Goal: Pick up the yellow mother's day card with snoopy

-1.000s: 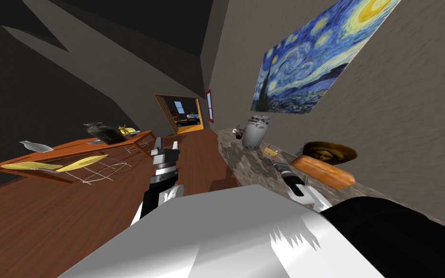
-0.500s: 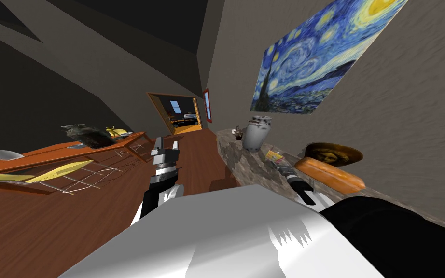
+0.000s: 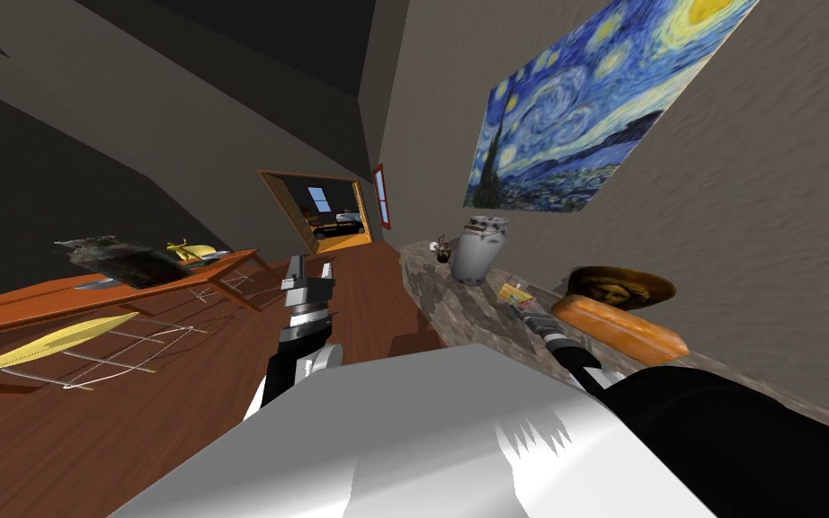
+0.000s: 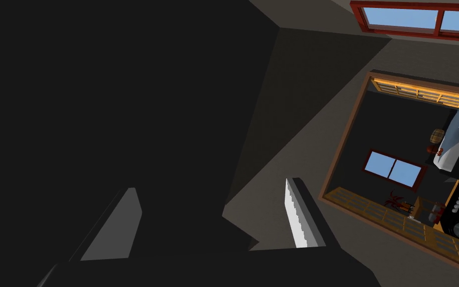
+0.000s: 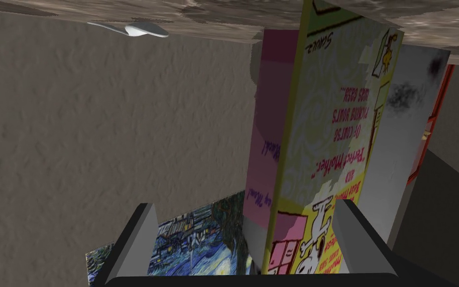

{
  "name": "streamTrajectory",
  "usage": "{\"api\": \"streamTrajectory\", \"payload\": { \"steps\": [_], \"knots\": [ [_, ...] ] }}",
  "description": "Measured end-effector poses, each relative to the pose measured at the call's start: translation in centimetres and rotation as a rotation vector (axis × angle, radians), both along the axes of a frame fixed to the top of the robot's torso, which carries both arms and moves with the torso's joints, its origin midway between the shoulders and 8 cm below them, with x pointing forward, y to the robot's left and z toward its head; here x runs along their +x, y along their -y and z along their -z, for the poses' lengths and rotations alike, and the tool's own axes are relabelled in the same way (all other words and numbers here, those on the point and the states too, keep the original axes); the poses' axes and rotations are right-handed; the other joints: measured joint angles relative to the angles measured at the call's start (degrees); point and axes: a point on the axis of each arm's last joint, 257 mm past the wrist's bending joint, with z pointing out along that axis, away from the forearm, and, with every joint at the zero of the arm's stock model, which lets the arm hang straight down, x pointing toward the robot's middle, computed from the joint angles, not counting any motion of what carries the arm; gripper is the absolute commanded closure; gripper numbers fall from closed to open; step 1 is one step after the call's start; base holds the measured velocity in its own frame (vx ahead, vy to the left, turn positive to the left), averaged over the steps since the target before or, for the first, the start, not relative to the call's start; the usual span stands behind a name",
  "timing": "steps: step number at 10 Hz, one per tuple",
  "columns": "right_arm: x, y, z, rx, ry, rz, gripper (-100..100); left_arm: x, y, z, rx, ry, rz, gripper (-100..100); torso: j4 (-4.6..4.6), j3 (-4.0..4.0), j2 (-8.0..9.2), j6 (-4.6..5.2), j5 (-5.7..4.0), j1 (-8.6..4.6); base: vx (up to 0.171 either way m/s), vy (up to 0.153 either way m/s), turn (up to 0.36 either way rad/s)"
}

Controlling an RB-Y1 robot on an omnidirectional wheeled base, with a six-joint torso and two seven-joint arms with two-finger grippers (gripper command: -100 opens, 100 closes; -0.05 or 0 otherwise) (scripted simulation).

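Note:
The yellow card with Snoopy (image 5: pixel 333 149) stands upright on the mottled stone counter (image 3: pixel 458 301), a pink card (image 5: pixel 266 149) right behind it. In the head view the yellow card (image 3: pixel 515 294) sits between a grey can and a bread loaf. My right gripper (image 5: pixel 246 234) is open, and the card's upper part is between its fingers, closer to one finger (image 5: pixel 355 234). From the head camera the right gripper (image 3: pixel 532 315) is at the card's near side. My left gripper (image 3: pixel 307 270) is open and holds nothing, out over the wooden floor; its wrist camera also shows the left gripper (image 4: pixel 208 219).
A grey can (image 3: pixel 477 247), a bread loaf (image 3: pixel 619 325) and a brown dish (image 3: pixel 621 286) share the counter along the wall with a blue painting (image 3: pixel 583 108). A spoon (image 5: pixel 139 30) lies on the counter. A wooden table (image 3: pixel 89 292) stands left; a doorway (image 3: pixel 327 211) lies ahead.
My view has swung, sliding the left table outward. My right arm has drawn back slightly and to the right, its gripper staying by the card. The left arm has kept its pose.

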Motion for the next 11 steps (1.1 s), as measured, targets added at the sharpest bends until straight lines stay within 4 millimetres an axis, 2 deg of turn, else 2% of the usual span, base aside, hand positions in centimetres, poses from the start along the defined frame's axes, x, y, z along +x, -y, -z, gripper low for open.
{"api": "streamTrajectory", "payload": {
  "steps": [2, 4, 5, 7, 9, 11],
  "knots": [
    [-0.1, -0.7, -0.1, 0.001, 0.012, -0.03, -100, 0.0, 0.0, 0.0, 0.0, 0.0, 0.0, 0, 0.05, 0.15, 0.28, -0.01, 0.0, -0.04, 0.077, 0.013, -0.086],
    [-2.1, 0.0, 0.0, 0.0, 0.004, -0.033, -100, 0.0, 0.0, 0.0, 0.0, 0.0, 0.0, 0, -0.01, -0.02, -0.02, -0.01, 0.0, -0.01, 0.111, 0.031, -0.048],
    [-2.0, -0.3, -0.2, 0.001, 0.011, -0.051, -100, 0.0, 0.0, 0.0, 0.0, 0.0, 0.0, 0, 0.02, 0.06, 0.12, -0.03, 0.01, 0.0, 0.137, 0.048, -0.147],
    [-3.6, 0.4, 0.0, 0.001, 0.001, -0.05, -100, 0.0, 0.0, 0.0, 0.0, 0.0, 0.0, 0, -0.01, -0.03, -0.04, 0.0, 0.02, 0.05, 0.108, 0.033, -0.052],
    [-3.9, -0.2, -0.4, 0.002, 0.013, -0.081, -100, 0.0, 0.0, 0.0, 0.0, 0.0, 0.0, 0, 0.06, 0.16, 0.31, -0.02, -0.01, -0.1, 0.066, 0.013, -0.096],
    [-5.8, 0.5, -0.4, 0.002, 0.004, -0.078, -100, 0.0, 0.0, 0.0, 0.0, 0.0, 0.0, 0, 0.0, 0.01, 0.02, -0.01, 0.01, 0.05, 0.105, 0.044, -0.036]
  ]
}}
